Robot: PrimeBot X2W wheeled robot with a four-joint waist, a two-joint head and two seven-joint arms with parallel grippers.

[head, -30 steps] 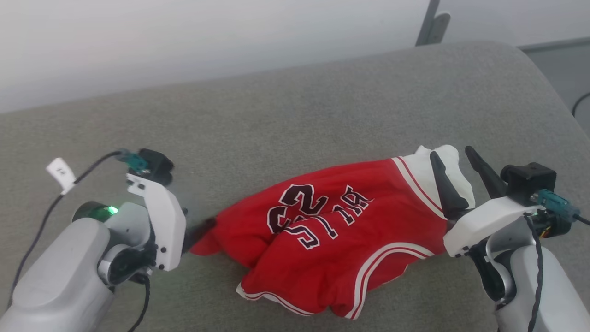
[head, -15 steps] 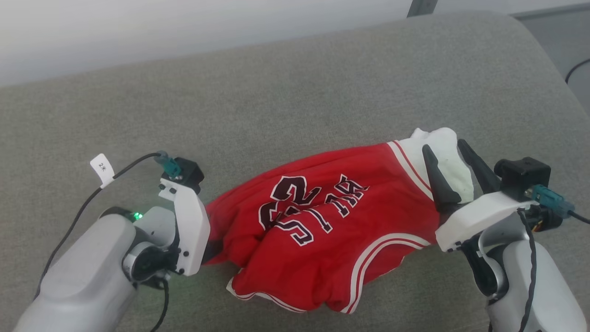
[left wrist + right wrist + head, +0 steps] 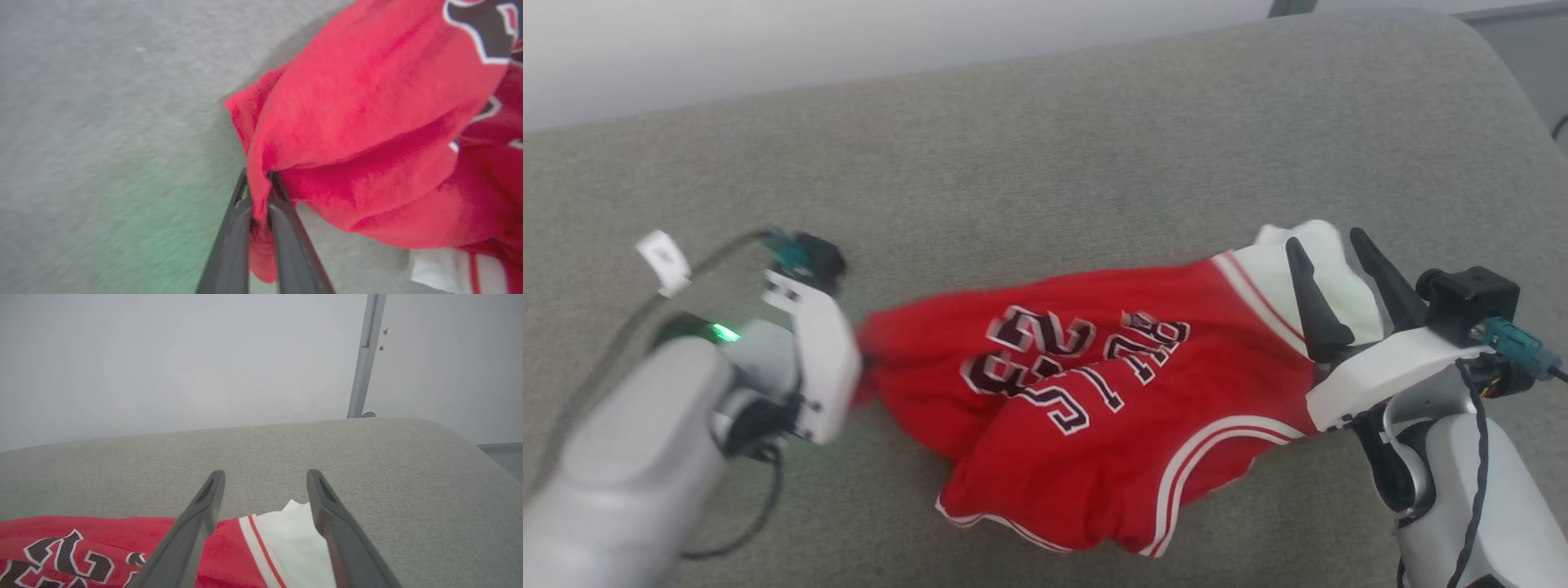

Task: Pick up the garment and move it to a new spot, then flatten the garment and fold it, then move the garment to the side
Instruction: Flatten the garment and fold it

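Red garment (image 3: pixel 1054 465) with white sleeve, red-and-white striped trim and black white-outlined lettering, on a speckled grey cushion (image 3: pixel 1045 163).

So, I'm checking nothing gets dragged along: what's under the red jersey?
The garment lies crumpled on the grey cushion, which shows beside its visible edges. What lies beneath its folds is covered. The left pincer is shut on a red fold at its edge.

A: What carries everything here?
B: A grey, cloth-covered surface (image 3: pixel 1045 155) with a rounded far right corner.
A: And what lies on it?
B: The garment (image 3: pixel 1086 457), crumpled, toward the near right: red, its black white-edged lettering upside down in the head view, striped trim along the near edge, a white sleeve at its right end.
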